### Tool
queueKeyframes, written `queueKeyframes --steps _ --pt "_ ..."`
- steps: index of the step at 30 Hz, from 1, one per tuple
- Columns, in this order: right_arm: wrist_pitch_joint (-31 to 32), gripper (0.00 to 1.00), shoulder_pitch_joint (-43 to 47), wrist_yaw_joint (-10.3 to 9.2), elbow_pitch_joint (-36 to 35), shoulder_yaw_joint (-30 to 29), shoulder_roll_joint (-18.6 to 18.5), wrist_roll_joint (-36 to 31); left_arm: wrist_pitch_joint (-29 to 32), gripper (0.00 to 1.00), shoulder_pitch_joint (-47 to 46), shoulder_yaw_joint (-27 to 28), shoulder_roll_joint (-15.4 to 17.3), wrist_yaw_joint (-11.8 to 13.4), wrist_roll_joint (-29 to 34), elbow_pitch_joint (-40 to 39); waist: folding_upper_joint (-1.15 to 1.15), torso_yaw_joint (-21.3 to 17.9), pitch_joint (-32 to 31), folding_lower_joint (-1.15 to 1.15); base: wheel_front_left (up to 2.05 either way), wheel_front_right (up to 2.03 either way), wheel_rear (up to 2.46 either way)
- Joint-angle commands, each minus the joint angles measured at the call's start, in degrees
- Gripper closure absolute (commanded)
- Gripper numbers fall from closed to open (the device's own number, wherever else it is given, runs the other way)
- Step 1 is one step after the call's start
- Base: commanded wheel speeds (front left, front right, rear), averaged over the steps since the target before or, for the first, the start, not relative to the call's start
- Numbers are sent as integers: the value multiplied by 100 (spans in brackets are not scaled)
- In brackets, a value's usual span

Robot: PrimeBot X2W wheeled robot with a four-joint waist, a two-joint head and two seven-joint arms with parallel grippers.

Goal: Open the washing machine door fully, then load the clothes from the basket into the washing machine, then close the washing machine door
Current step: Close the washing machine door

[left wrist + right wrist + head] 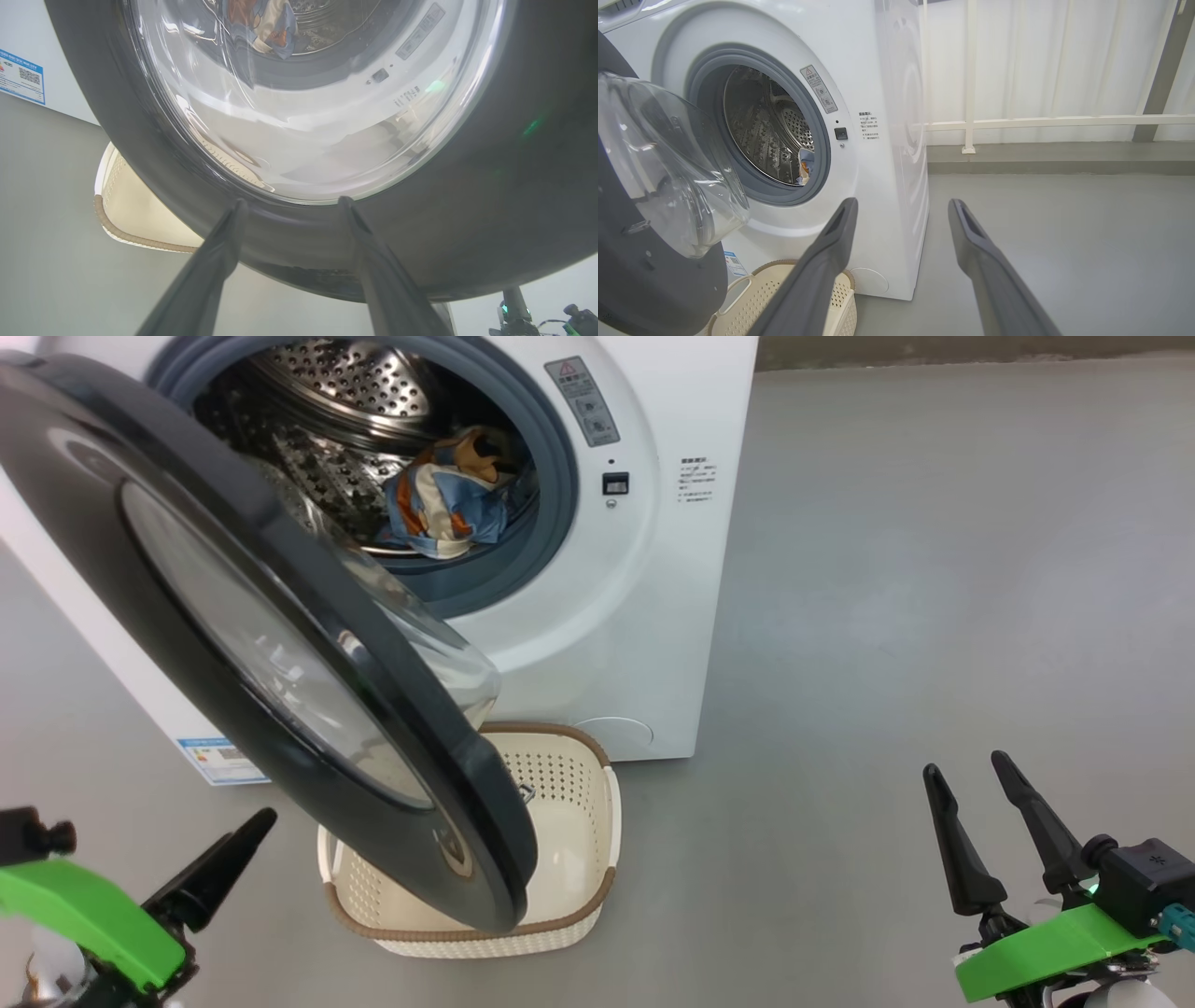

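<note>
The white washing machine [653, 579] stands open, and the clothes [446, 502] lie as a blue and orange bundle at the front of its steel drum. The glossy black washing machine door [65, 495] hangs swung out over the cream basket [569, 784], whose visible part holds nothing. In the left wrist view my left gripper [293, 201] is open, its tips close against the door's black rim [514, 186] below the glass; whether they touch is unclear. One of its fingers [219, 868] shows at the lower left. My right gripper [964, 767] is open over bare floor, right of the basket.
A blue label [217, 761] sits low on the machine's front. Grey floor [934, 569] stretches to the right of the machine. Behind it a white railing [1041, 122] runs in front of pale curtains. The door's glass bowl [668, 163] bulges toward the drum opening.
</note>
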Motion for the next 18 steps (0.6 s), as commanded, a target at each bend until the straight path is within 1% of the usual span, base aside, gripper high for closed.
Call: queueKeyframes --steps 1,4,5,9,11,12,18 --pt "-46 0 7 43 -138 51 -143 -25 -346 0 -24 196 236 -29 152 -114 0 -81 10 0 0 0 0" --pt "-46 0 -21 43 -136 23 -152 -24 -950 0 148 111 254 -29 311 -90 0 -194 22 0 0 0 0" --pt "-46 0 -21 43 -136 23 -152 -24 -950 0 148 111 254 -29 311 -90 0 -194 22 0 0 0 0" --pt "-46 0 -2 43 -136 -20 -159 -21 -1875 0 382 -120 275 -29 555 -42 0 -341 23 0 0 0 0" --pt "-46 0 23 43 -138 -53 -161 -22 -2349 0 498 -312 345 -29 780 35 0 -400 21 0 0 0 0" --pt "-46 0 31 43 -141 -64 -160 -21 -2598 0 543 -361 328 -29 785 73 0 -436 26 0 0 0 0" --pt "-46 0 40 43 -140 -100 -156 -29 -3997 0 740 -807 469 -29 1162 438 0 -629 12 0 0 0 0"
